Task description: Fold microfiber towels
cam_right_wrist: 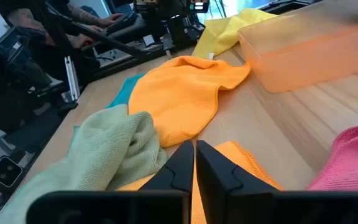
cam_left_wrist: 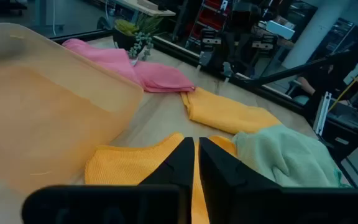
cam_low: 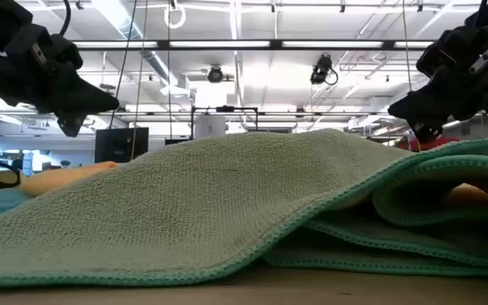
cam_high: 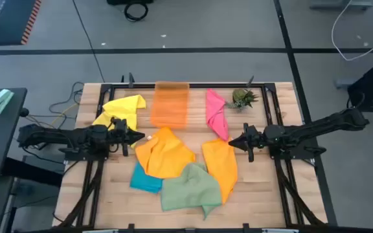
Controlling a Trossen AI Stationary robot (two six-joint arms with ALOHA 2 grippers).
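Fingers pressed together and holding nothing, the left gripper (cam_high: pixel 140 136) hovers over the table's left side, its tips just above the edge of one orange towel (cam_high: pixel 164 154); the right gripper (cam_high: pixel 232 142), equally closed and empty, faces it from the right, beside a second orange towel (cam_high: pixel 222 166). Six microfiber towels lie loose and unfolded on the wooden table (cam_high: pixel 264 194): two orange, one yellow (cam_high: pixel 123 109), one pink (cam_high: pixel 215 114), one sage green (cam_high: pixel 190 188), one teal (cam_high: pixel 144 180) (mostly covered). One orange tray (cam_high: pixel 171 103) and one small plant (cam_high: pixel 243 98) sit at the far edge. No writing is legible.
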